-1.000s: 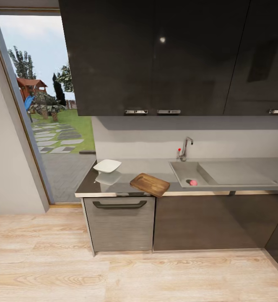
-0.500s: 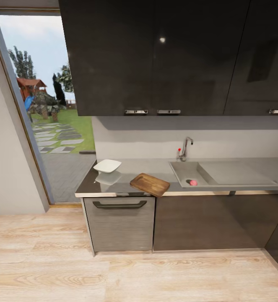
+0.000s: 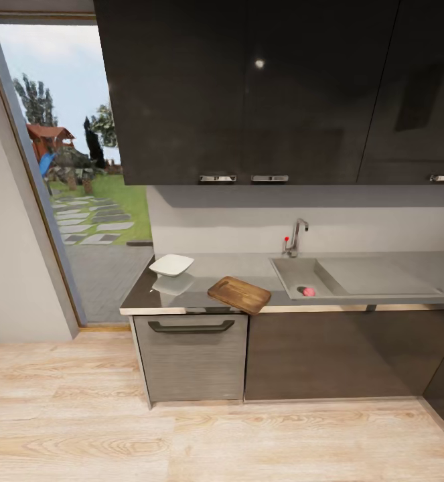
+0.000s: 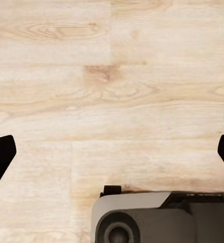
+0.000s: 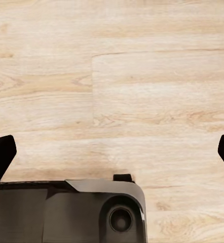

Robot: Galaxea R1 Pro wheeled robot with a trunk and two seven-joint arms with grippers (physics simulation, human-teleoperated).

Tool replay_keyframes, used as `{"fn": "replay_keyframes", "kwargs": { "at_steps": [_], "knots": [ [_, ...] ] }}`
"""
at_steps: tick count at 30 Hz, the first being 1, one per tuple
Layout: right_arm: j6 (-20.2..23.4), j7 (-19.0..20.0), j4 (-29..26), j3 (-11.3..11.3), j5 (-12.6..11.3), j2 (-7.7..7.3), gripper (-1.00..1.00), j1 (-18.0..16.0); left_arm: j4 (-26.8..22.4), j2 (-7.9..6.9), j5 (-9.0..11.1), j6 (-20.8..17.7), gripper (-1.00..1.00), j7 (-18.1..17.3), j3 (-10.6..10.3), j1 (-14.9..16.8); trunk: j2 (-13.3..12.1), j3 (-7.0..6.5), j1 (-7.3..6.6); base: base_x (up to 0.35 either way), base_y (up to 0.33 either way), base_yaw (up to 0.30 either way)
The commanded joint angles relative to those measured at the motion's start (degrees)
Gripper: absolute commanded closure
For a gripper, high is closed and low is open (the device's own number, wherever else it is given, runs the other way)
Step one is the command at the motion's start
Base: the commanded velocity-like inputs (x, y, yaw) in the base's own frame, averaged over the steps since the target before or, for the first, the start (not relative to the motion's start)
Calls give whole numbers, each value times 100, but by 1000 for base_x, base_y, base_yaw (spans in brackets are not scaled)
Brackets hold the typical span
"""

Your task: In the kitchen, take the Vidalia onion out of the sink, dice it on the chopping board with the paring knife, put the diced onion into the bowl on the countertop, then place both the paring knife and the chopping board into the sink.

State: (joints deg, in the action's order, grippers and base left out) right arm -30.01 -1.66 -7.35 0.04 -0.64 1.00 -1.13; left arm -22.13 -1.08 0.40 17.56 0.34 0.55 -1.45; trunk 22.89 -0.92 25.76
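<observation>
A: Where's the onion (image 3: 308, 292)?

B: Lying in the sink (image 3: 295, 269), a small pinkish ball close to the basin's front wall. The tap (image 3: 294, 237) stands behind the basin, and the flat drainboard runs off to the right.

A: And the other things?

B: The chopping board (image 3: 239, 294) lies on the bench (image 3: 248, 268) left of the sink, one corner just over the front edge. The white bowl (image 3: 171, 265) sits further left, near the end of the bench, apart from the board. I cannot make out the knife.

A: The arms?

B: Both wrist cameras look down at the pale wood floor (image 4: 112, 101). The left fingers (image 4: 1, 157) are spread wide with nothing between them. The right fingers (image 5: 0, 154) are wide too, also empty. Part of the robot's dark base (image 5: 66, 212) shows below each
</observation>
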Motion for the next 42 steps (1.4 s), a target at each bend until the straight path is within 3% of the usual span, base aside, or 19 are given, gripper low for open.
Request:
{"fn": "replay_keyframes", "kwargs": {
  "at_steps": [1,8,13,19,24,31,42],
  "knots": [
    [-16,-20,-16,2,-6,1,-100,-1,-77,-1,4,6,-100,5,5,-5,3,1,2,0,0,0],
    [-2,-54,-374,-10,1,-25,-100,-1,-774,-9,12,-2,-100,9,-3,-5,3,1,2,0,0,0],
    [8,-58,-693,-12,7,-36,-100,-1,-876,-23,18,6,-100,10,-9,-5,3,1,2,0,0,0],
    [32,-166,-1119,-12,16,-38,-100,-1,-893,-84,21,24,-100,4,205,-5,3,1,2,0,0,0],
    [6,-530,-1596,-12,7,-42,-100,-1,-760,-102,22,28,-100,-32,701,-5,3,1,2,0,0,0],
    [-25,-575,-1638,-12,10,-39,-100,-1,-471,-96,23,28,-100,-48,789,-5,3,1,2,0,0,0],
    [-31,-581,-1616,-10,19,-32,-100,-1,-400,-95,22,28,-100,-59,789,-5,3,1,2,20,-32,0]
  ]
}}
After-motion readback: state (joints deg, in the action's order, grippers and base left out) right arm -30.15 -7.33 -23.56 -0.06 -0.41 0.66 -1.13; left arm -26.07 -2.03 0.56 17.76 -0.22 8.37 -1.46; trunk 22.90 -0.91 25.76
